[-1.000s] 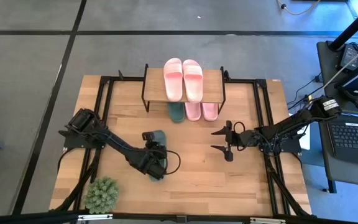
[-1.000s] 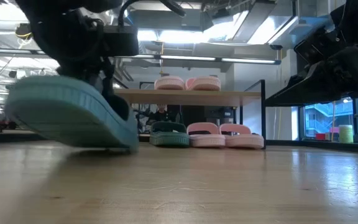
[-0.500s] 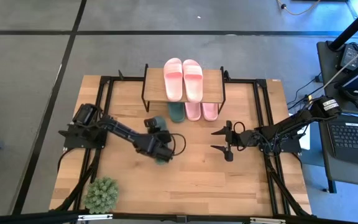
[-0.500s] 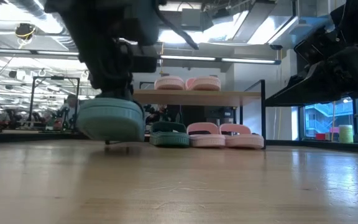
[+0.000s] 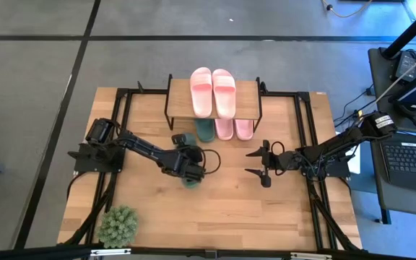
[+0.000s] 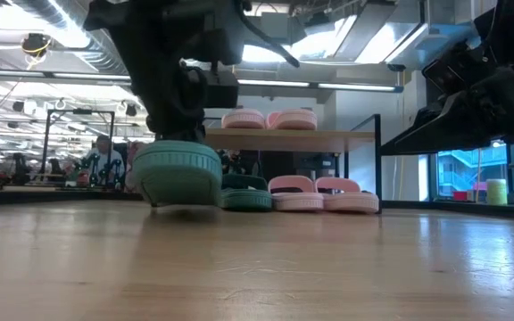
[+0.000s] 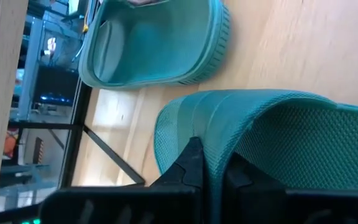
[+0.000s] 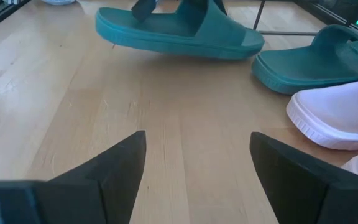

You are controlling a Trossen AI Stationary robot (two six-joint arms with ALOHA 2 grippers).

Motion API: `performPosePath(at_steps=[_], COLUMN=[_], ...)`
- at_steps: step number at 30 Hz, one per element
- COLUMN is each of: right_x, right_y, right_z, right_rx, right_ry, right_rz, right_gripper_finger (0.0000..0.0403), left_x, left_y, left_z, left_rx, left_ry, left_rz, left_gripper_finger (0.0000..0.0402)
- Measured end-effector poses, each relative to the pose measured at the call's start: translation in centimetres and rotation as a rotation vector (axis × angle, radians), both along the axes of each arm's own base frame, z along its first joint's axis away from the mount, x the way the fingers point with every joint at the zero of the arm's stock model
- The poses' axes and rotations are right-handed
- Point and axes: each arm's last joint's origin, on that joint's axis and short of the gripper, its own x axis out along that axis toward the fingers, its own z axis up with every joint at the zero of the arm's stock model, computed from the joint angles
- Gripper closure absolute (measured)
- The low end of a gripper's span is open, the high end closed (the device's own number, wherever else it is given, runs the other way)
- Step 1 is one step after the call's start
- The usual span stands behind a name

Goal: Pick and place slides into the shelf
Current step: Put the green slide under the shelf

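Note:
The shelf (image 5: 214, 99) stands at the table's far middle. Two pink slides (image 5: 212, 91) lie on its top board. Beneath it, a dark green slide (image 5: 205, 130) and two pink ones (image 5: 234, 128) rest sole-down on the table. Another dark green slide (image 5: 191, 181) is in my left gripper (image 5: 189, 170), which is shut on it just in front of the shelf. In the low view this slide (image 6: 178, 174) shows end-on. My right gripper (image 5: 254, 163) waits open at the table's right, clear of the slides. My left gripper pinches a raised green wall of the slide (image 7: 216, 163) between its two fingers (image 7: 190, 163); strap or side, I cannot tell. The fingers come from above, slanting down. The slide (image 8: 179, 30) hangs nearly level just above the tabletop, sole down.
A small green potted plant (image 5: 118, 225) sits at the near left corner. Black frame rails (image 5: 303, 130) run along both sides of the table. Bare wood (image 5: 222, 202) lies between the grippers and the near edge. A laptop (image 5: 410, 162) is beyond the right edge.
My left gripper has swung toward the far edge and rightward, toward the shelf, carrying the green slide. The slide has turned about: in the low view it was broadside and close, and now it is end-on in front of the slides under the shelf.

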Motion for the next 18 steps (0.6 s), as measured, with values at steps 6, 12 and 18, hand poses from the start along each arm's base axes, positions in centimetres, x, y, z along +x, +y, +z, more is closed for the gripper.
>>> performPosePath(at_steps=[6,12,18], right_x=[0.0,0.0,0.0], right_y=[0.0,0.0,0.0], right_z=[0.0,0.0,0.0], right_rx=[0.0,0.002,0.002], right_ry=[0.0,0.0,0.0], right_rz=[0.0,-0.001,-0.001], right_gripper_finger=[0.0115,0.0115,0.0115], left_x=[0.1,0.3,0.6], left_y=[1.1,2.7,4.0], left_z=[0.0,0.0,0.0], left_rx=[0.016,0.021,0.012], left_ry=[0.061,0.102,0.083], left_rz=[-0.017,-0.006,0.025], left_gripper_finger=[0.0399,0.04,0.04])
